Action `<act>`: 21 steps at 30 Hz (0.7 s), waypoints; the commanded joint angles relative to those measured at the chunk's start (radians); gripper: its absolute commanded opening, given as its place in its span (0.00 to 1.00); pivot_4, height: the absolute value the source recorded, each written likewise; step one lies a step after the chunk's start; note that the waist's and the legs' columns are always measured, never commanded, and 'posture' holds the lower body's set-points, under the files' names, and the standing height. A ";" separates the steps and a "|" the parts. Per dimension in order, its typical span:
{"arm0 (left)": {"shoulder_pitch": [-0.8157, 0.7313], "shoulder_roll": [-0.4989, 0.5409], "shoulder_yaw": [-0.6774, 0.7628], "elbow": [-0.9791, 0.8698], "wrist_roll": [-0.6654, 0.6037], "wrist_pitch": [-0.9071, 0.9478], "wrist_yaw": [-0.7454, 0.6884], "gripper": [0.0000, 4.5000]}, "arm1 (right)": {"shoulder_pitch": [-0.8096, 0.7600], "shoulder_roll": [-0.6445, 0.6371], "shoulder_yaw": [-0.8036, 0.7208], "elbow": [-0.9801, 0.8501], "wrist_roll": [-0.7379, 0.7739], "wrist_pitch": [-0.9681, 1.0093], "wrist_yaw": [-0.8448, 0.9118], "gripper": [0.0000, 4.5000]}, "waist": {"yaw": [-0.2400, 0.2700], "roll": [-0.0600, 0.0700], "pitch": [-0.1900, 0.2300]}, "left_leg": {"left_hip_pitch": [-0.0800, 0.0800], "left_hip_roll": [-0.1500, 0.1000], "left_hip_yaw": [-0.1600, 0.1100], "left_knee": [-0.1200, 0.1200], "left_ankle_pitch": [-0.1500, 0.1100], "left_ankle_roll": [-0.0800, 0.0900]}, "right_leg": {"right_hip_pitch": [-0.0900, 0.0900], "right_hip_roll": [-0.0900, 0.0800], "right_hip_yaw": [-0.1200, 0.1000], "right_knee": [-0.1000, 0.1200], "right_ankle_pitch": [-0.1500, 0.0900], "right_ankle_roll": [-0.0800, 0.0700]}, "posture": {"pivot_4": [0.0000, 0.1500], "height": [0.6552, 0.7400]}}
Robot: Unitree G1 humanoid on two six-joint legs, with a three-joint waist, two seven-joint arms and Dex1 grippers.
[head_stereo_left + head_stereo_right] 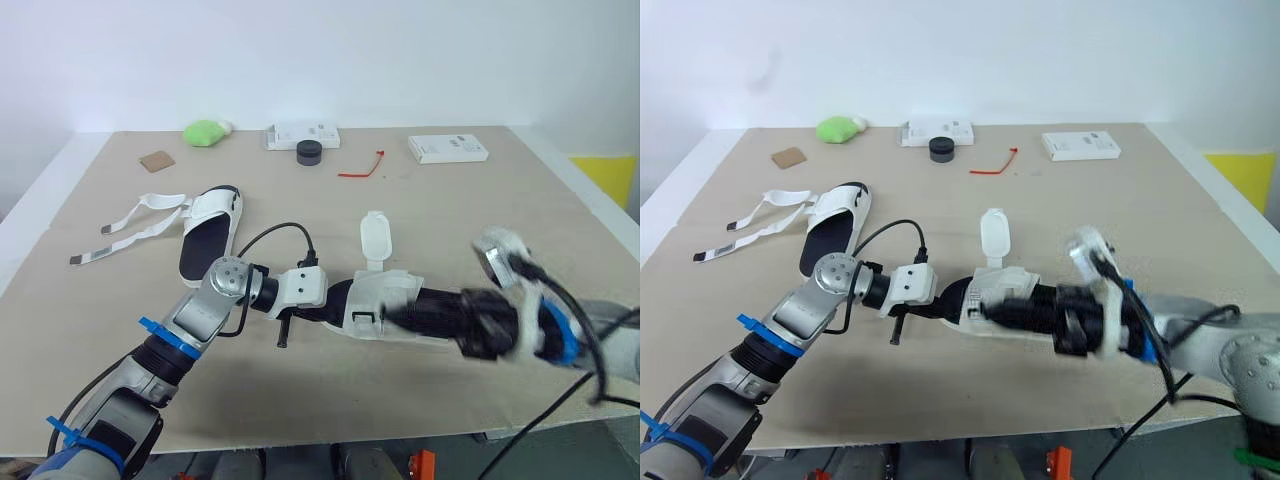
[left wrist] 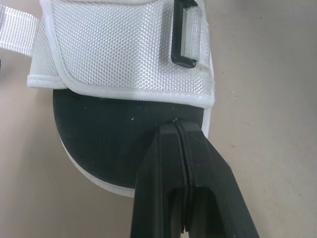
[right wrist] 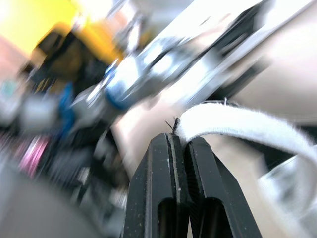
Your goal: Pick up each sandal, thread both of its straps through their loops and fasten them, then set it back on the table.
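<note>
A white sandal with a black sole (image 1: 372, 302) lies mid-table between both arms, one white strap flap (image 1: 375, 236) standing open behind it. My left gripper (image 1: 337, 303) is shut, and its tips (image 2: 177, 125) rest on the black insole just below the white mesh upper and its black loop (image 2: 185, 35). My right gripper (image 1: 392, 316) reaches in from the right and is shut on a white strap (image 3: 233, 124) of this sandal. A second sandal (image 1: 209, 232) lies to the left with its long straps (image 1: 137, 226) loose on the table.
Along the table's far side stand a green object (image 1: 205, 131), a white box (image 1: 302, 134), a black round piece (image 1: 309, 152), a red tie (image 1: 362, 168), another white box (image 1: 447, 148) and a brown card (image 1: 157, 161). The table's front edge (image 1: 330, 438) runs close below the arms.
</note>
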 commanded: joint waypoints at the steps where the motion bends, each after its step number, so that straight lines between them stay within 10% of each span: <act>1: 0.030 0.020 -0.039 0.032 0.049 0.014 -0.010 0.00 | -0.040 0.030 0.014 0.040 0.009 -0.015 -0.125 0.01 | 0.000 0.000 0.000 | 0.000 0.000 0.000 0.000 0.000 0.000 | 0.000 0.000 0.000 0.000 0.000 0.000 | 1.00 1.00; 21: 0.042 0.020 -0.035 0.021 0.047 0.020 0.001 0.00 | -0.122 0.096 -0.023 0.186 0.348 0.006 -0.306 0.01 | -0.009 0.001 0.000 | -0.001 0.000 0.000 -0.001 0.000 0.002 | 0.000 0.001 0.002 0.000 0.000 0.000 | 1.00 1.00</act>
